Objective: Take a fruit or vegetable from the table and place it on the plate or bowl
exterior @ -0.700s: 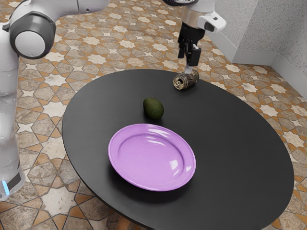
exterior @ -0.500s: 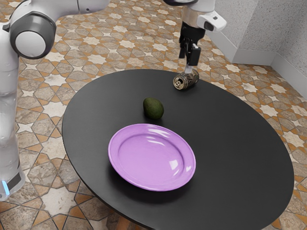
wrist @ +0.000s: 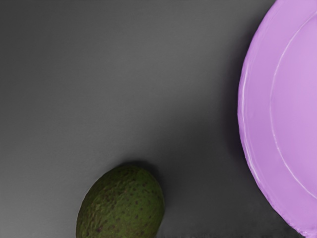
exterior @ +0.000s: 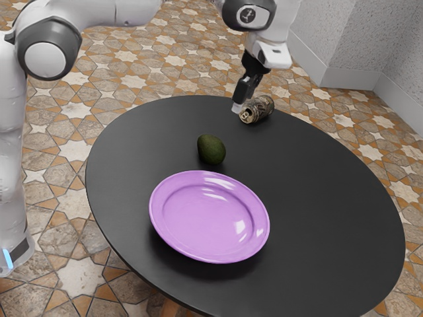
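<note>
Currently: gripper (exterior: 236, 107) by a tipped can (exterior: 256, 109), avocado (exterior: 211, 148) waiting near the purple plate (exterior: 209, 215)

I am watching a round black desk (exterior: 330, 185) on a patterned tile floor. The plate sits empty near the desk's middle. The dark green avocado lies on the desk just past the plate's far rim, close to it but not touching. In the wrist view, a strip of bare desk (wrist: 99, 74) separates the avocado (wrist: 121, 203) from the plate's rim (wrist: 247, 114).

The gripper is farther from the plate than the avocado is. It hangs low beside a small can lying on its side near the desk's far edge. It holds nothing that I can see, and from this side-on angle I cannot tell whether it is apart or together.

I judge the avocado to be firm and fairly light, with pebbled skin that should give good grip. Its egg shape means it may roll if nudged. I would come straight down and close across its narrower width, at the fullest part of the body, squeezing gently to avoid bruising.
</note>
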